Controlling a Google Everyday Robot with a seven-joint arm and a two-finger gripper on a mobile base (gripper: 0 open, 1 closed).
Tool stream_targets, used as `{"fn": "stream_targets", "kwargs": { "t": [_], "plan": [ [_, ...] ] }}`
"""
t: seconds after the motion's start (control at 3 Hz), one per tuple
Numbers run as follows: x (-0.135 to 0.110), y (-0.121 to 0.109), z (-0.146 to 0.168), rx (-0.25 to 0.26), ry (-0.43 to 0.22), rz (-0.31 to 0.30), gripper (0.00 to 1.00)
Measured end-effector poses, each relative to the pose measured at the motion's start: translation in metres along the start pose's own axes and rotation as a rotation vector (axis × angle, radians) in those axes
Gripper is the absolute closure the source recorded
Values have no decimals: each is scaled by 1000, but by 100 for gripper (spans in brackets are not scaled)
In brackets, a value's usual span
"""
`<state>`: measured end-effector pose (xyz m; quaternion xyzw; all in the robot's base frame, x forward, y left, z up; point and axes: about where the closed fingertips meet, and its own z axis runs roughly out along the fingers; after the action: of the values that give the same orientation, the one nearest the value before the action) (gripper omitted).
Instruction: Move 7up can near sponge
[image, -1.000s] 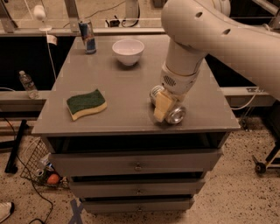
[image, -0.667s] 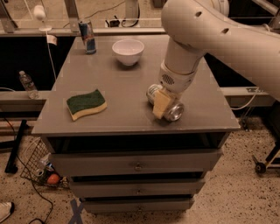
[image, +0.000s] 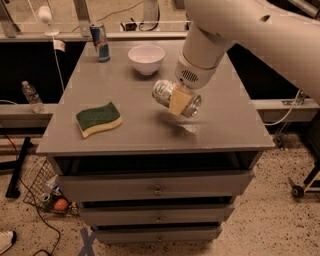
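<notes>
- Grey surface (image: 150, 137) with drawers under it, one camera view only.
- Pincer (image: 179, 100) is clamped on the 7up can (image: 163, 92), which has just lifted clear of the surface and hangs sideways over the right half.
- Sponge (image: 99, 119) sits near the front-left corner, well apart, so I'd guess the leftward carry is next.

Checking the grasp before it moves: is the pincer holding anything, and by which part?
The pincer, above the table, holds the 7up can across its middle, can lying sideways.

gripper (image: 176, 98) grips 7up can (image: 162, 92) above table (image: 125, 135); front finger (image: 179, 102) hides can's middle, arm (image: 260, 30) cropped top-right.
</notes>
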<state>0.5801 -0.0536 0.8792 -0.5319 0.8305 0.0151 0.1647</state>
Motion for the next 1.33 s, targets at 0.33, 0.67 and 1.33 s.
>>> {"fn": "stream_targets", "kwargs": {
  "t": [0.33,0.67,1.33],
  "plan": [
    [-3,0,-1,3,-7,-98,100],
    [-2,0,-1,3,-7,-98,100],
    [-44,68,-3,-2,-2,-466,100]
  ]
}}
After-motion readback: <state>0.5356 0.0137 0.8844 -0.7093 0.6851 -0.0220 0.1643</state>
